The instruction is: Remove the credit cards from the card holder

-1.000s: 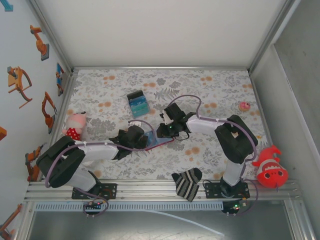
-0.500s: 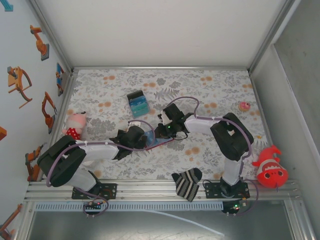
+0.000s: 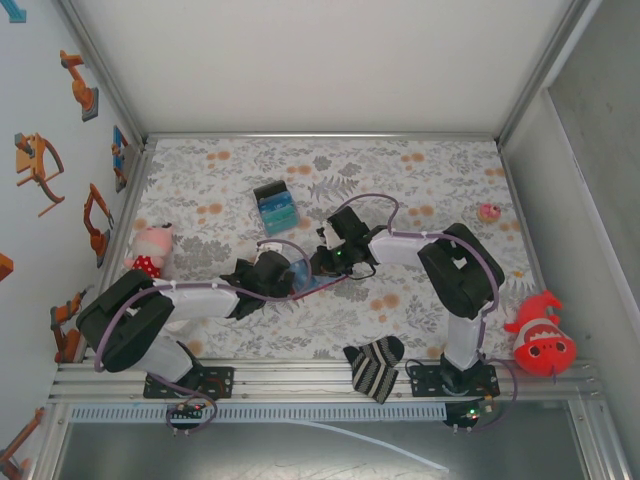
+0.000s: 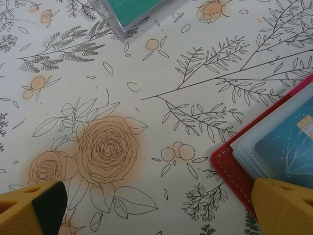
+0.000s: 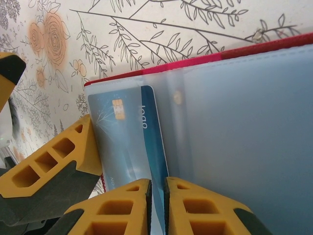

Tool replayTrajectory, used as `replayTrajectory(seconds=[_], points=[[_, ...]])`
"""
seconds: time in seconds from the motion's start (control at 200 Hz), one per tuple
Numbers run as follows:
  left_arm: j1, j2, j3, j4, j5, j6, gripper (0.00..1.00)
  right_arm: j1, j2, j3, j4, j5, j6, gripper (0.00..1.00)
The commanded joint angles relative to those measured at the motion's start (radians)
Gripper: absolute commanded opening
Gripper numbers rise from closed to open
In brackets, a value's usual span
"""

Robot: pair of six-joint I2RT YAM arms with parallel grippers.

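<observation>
Credit card (image 5: 128, 142) — blue, partly sleeved in the red card holder (image 5: 234, 122) lying open on the desk (image 4: 146, 73). The right gripper (image 5: 157, 188) is slightly open at its edge; the left gripper (image 4: 159, 208) gapes wide at the holder's corner. Extraction step, I'd say — next, a pinch and a straight outward pull.

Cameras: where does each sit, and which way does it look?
Top external: above and behind, looking down on the floral table; left arm and right arm show.
Left wrist: on the left arm, looking down past its open left claw at the card holder's corner.
Right wrist: on the right arm, close on the right claw, slightly open at a credit card.
Both wrist views share the card holder.
</observation>
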Motion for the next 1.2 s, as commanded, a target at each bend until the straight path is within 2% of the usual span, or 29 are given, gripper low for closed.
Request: replayTrajectory(seconds=[0.0, 0.781, 1.197], points=[[-0.003, 0.023, 0.013, -0.071, -0.016, 0.014, 0.97, -0.004, -0.02, 0.003, -0.018, 0.013, -0.017, 0.15], [-0.003, 0.044, 0.036, -0.102, -0.043, 0.017, 0.97, -0.004, -0.098, 0.008, -0.076, 0.08, -0.088, 0.17], [-0.003, 0.05, 0.046, -0.111, -0.049, 0.026, 0.97, -0.004, -0.038, 0.008, -0.062, 0.079, -0.089, 0.2]])
